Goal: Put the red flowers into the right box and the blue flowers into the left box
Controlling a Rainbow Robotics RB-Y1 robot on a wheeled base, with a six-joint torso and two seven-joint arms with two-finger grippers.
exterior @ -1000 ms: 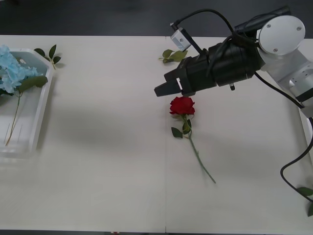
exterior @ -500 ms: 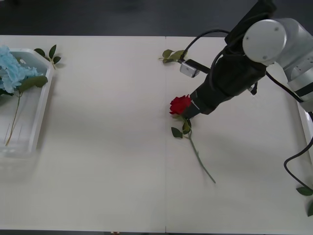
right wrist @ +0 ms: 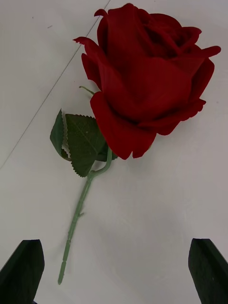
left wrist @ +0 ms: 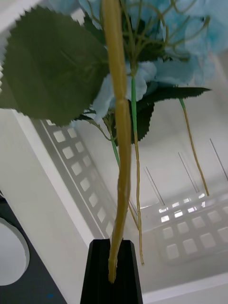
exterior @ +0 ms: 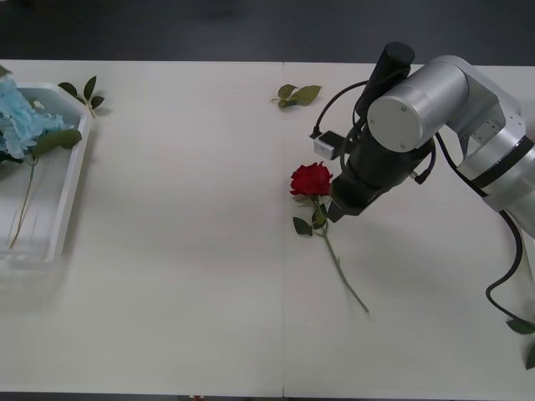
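Note:
A red flower (exterior: 311, 178), one rose, lies on the white table with its stem running toward the near right. My right gripper (exterior: 337, 210) points down just right of its leaves. In the right wrist view the bloom (right wrist: 142, 80) and stem lie ahead of the right gripper (right wrist: 114, 266), which is open and empty. Blue flowers (exterior: 21, 121) lie in the left box (exterior: 71, 192) at the far left. My left gripper (left wrist: 114, 251) is shut on a yellowish-green stem of the blue flowers (left wrist: 156, 71), over the box's slotted wall (left wrist: 80, 190). The right box is out of view.
Loose green leaf sprigs lie at the table's back middle (exterior: 297, 94), beside the left box's far corner (exterior: 84, 92), and at the near right edge (exterior: 522, 327). The right arm's black cable hangs along the right side.
My right arm has swung round and come down, turning the gripper from level behind the rose to pointing down beside its leaves. The rose has stayed where it was.

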